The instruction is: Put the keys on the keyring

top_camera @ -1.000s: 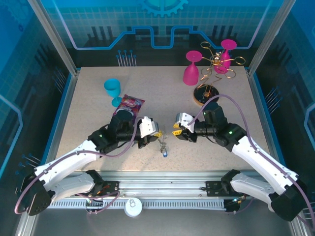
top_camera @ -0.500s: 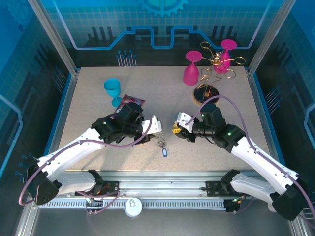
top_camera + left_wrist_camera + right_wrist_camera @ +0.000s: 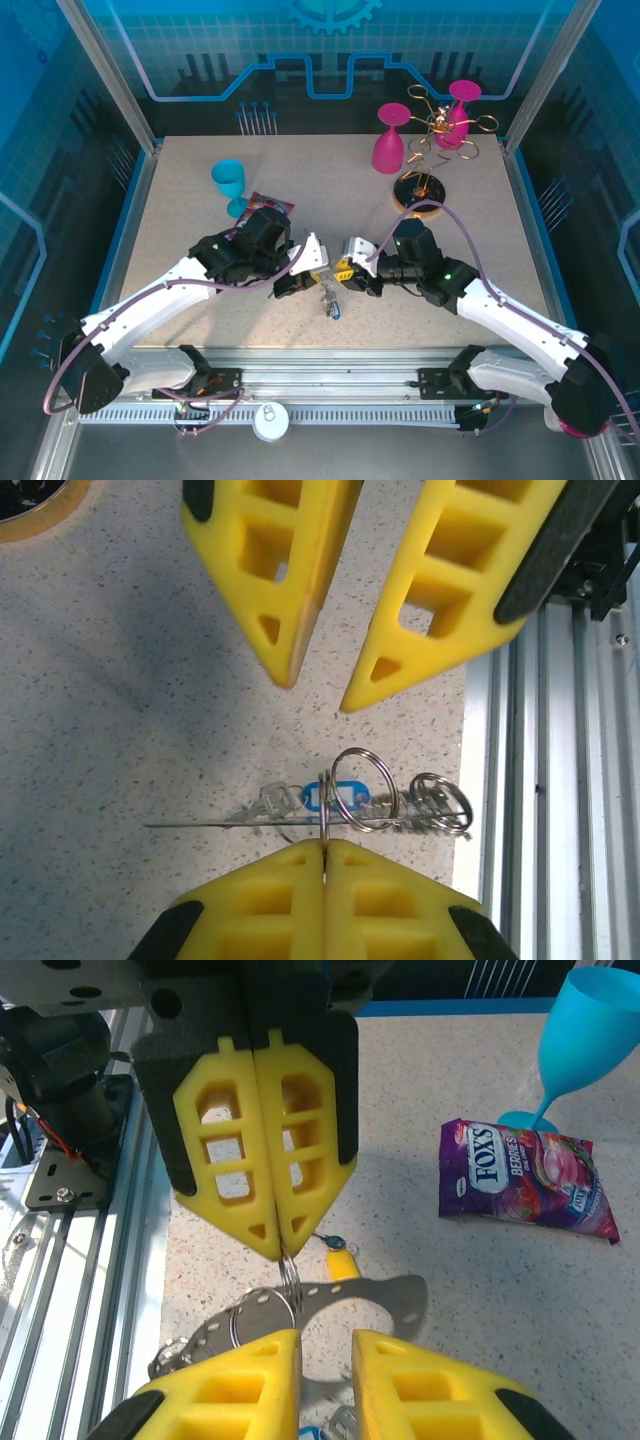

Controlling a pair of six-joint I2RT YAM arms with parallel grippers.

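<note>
The left hand (image 3: pixel 323 848) has its fingers pressed together, clamped on a ring of the keyring (image 3: pixel 385 815) seen edge-on at the very tips. The bunch sits just beyond those tips, well above the counter (image 3: pixel 120 730) near its front edge. The right hand (image 3: pixel 318 692) faces it from the opposite side with fingers apart and nothing between them, near the bunch but not touching it. So the keyring lies between the two hands. In the left wrist view its flat metal tag, seen edge-on, runs crosswise to the line that joins them, which means the right hand meets it broadside rather than end-on. The blue key (image 3: pixel 312 798) shows only as a head behind the rings, with its blade hard to make out. The yellow key (image 3: pixel 343 1262) peeks out just past the left fingertips beside the flat metal tag (image 3: pixel 385 1298), and most of it is covered. Whether either key is already threaded on the keyring cannot be told. From above the bunch is too small to read.
</note>
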